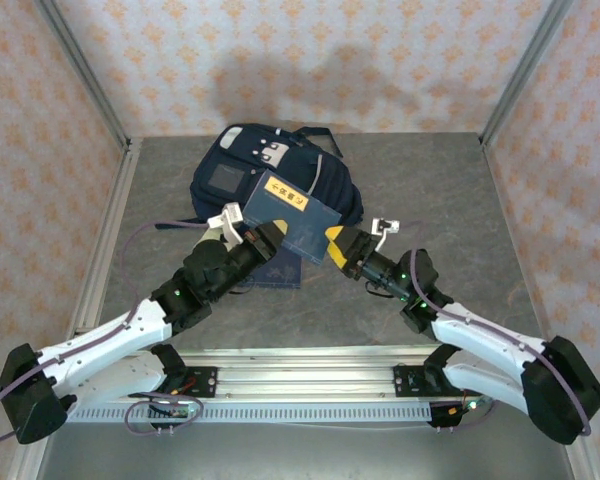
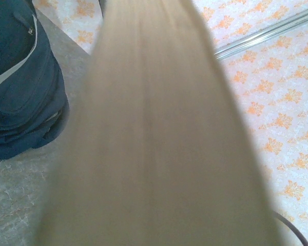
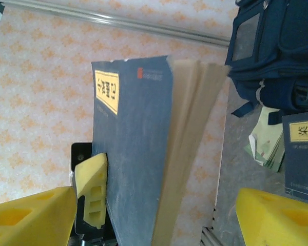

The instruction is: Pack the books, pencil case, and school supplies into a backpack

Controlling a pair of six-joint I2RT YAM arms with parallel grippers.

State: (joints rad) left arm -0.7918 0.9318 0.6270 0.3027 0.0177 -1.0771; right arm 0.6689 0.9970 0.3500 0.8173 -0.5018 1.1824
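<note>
Navy blue with a yellow label, the raised book [image 1: 292, 212] hangs above the middle of the table [image 1: 460, 220], tilted, over the near side of the backpack [image 1: 270, 170]. The left gripper [image 1: 261, 238] is clamped on its lower left corner. The right wrist view shows one of that gripper's yellow pads [image 3: 92, 185] pressed flat against the blue cover [image 3: 136, 154], with the tan page edge [image 3: 187, 138] fanning a little beside it. From the left wrist the same page edge [image 2: 154, 143] stands close and blurred, with the backpack [image 2: 20, 77] to its left.

The right gripper [image 1: 338, 243] sits at the book's lower right corner with its jaws spread wide. Its yellow fingers [image 3: 280, 215] stand on either side of the book's edge, and I see neither one touching it, so it has hold of nothing.

The backpack lies toward the far edge of the table, about midway between the side edges, with its white-grey pocket patches facing up. A second navy book [image 1: 280, 268] lies flat on the table just nearer than the backpack, under the raised one. A pale green packet [image 3: 267, 146] rests on the table between the backpack [image 3: 277, 51] and that flat book [image 3: 303, 154], just beside both.
</note>
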